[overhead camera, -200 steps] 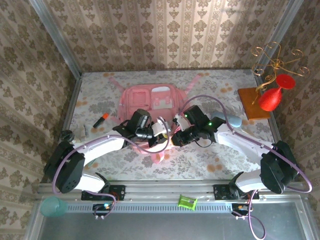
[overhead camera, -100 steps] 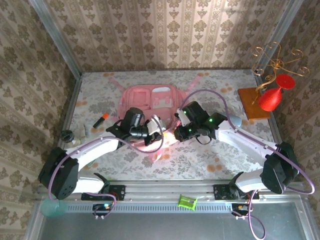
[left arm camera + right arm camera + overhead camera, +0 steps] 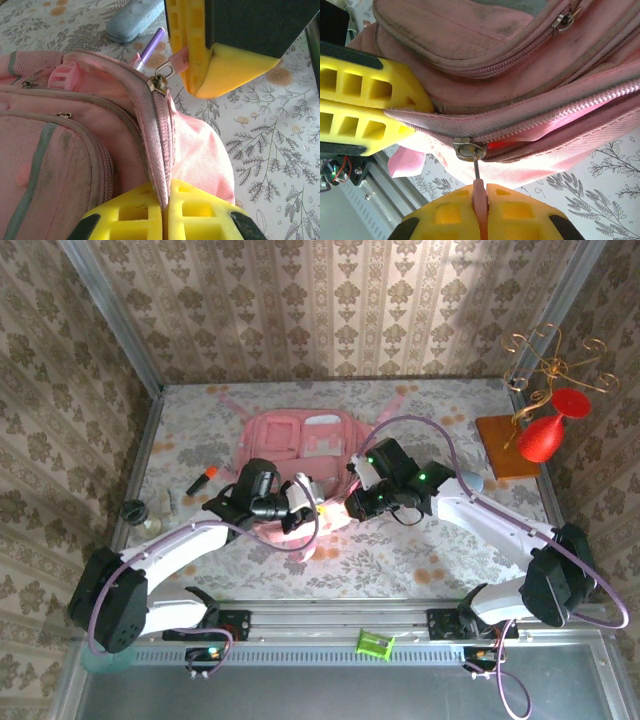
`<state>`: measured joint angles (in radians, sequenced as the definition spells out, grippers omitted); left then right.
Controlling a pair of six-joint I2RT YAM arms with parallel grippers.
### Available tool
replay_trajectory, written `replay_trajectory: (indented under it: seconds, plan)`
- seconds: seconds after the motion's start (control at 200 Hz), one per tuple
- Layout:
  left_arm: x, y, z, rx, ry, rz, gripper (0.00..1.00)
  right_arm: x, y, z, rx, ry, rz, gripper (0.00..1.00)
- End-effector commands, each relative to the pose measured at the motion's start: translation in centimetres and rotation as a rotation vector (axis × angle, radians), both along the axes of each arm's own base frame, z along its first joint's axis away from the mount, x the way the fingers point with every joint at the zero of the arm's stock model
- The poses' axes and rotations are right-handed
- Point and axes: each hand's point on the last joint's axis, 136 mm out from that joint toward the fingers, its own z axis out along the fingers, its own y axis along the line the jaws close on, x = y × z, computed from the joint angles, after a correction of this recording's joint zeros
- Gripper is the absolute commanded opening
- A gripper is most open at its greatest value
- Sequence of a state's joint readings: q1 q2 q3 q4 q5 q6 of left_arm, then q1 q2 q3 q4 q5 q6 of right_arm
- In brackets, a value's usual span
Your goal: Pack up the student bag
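— Student bag, that big soft pink fabric backpack (image 3: 300, 440), lies mid floral counter (image 3: 430, 560); left gripper (image 3: 165, 197) is clamped on its zip seam (image 3: 161, 125).
— Right gripper (image 3: 481, 196) pinches the pink zip pull (image 3: 479, 186). I'd draw it straight along the teeth, with the seam held taut.

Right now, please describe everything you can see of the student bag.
The student bag is a soft pink fabric backpack with grey-trimmed front pockets, soiled in places, lying on the floral table. The left claw pinches its zip seam; the right claw grips the pink pull tab of the metal slider.
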<state>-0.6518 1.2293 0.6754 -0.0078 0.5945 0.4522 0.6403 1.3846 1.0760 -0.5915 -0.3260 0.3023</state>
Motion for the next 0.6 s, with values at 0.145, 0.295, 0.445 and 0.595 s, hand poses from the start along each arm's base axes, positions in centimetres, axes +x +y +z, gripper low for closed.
replay_trajectory:
  seconds: [0.145, 0.295, 0.445, 0.595]
  plan:
    - [2.1, 3.3, -2.2, 0.09, 0.033, 0.163, 0.0, -2.3, -0.3, 2.0, 0.041, -0.016, 0.057, 0.0]
    - [2.3, 3.0, -2.2, 0.089, 0.039, 0.159, 0.0, -2.9, 0.8, 2.0, 0.075, 0.007, 0.094, 0.0]
    - [1.8, 2.9, -2.1, 0.084, 0.029, 0.134, 0.0, -1.0, -2.8, -0.8, -0.101, 0.041, -0.057, 0.0]
    - [1.5, 3.1, -1.9, 0.081, 0.017, 0.117, 0.0, 1.9, -8.9, -2.5, -0.303, 0.035, -0.301, 0.0]
